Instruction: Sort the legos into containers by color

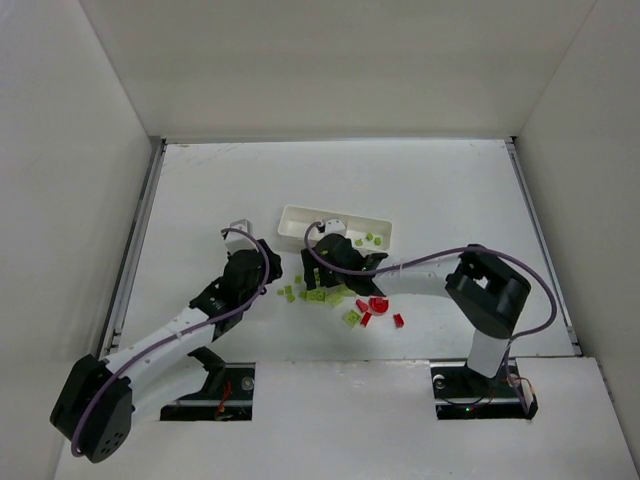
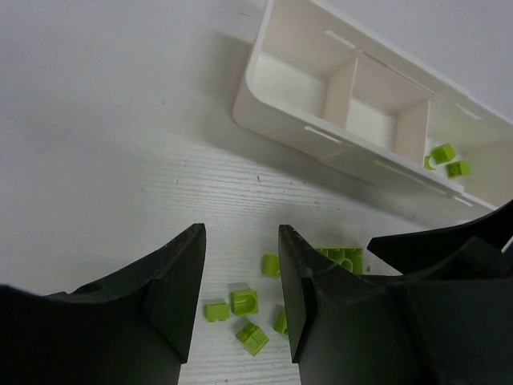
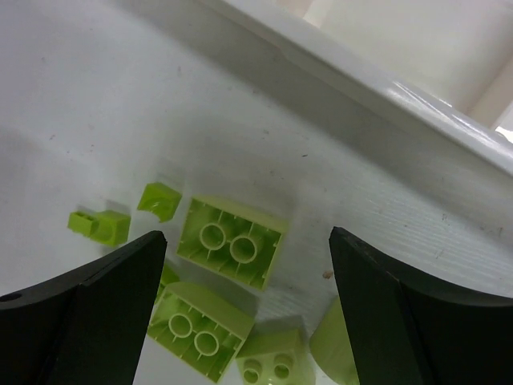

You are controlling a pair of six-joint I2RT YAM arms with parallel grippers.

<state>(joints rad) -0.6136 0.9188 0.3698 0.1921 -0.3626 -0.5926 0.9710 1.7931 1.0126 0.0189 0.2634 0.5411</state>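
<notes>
Lime green legos (image 1: 315, 293) lie in a loose pile on the table in front of the white tray (image 1: 300, 222). A few red legos (image 1: 378, 305) lie to the pile's right. Three green legos (image 2: 446, 158) sit in the tray's right compartment; the other two compartments look empty. My left gripper (image 2: 240, 233) is partly open, above the pile's left edge, with small green legos (image 2: 244, 302) between its fingers. My right gripper (image 3: 247, 237) is open over the pile's middle, straddling larger upside-down green bricks (image 3: 231, 241). Neither holds anything.
The two grippers (image 1: 275, 278) (image 1: 322, 275) are close together over the pile; the right gripper's black body (image 2: 449, 249) shows in the left wrist view. The tray's near wall (image 3: 385, 88) stands just beyond the right fingers. White walls enclose the table.
</notes>
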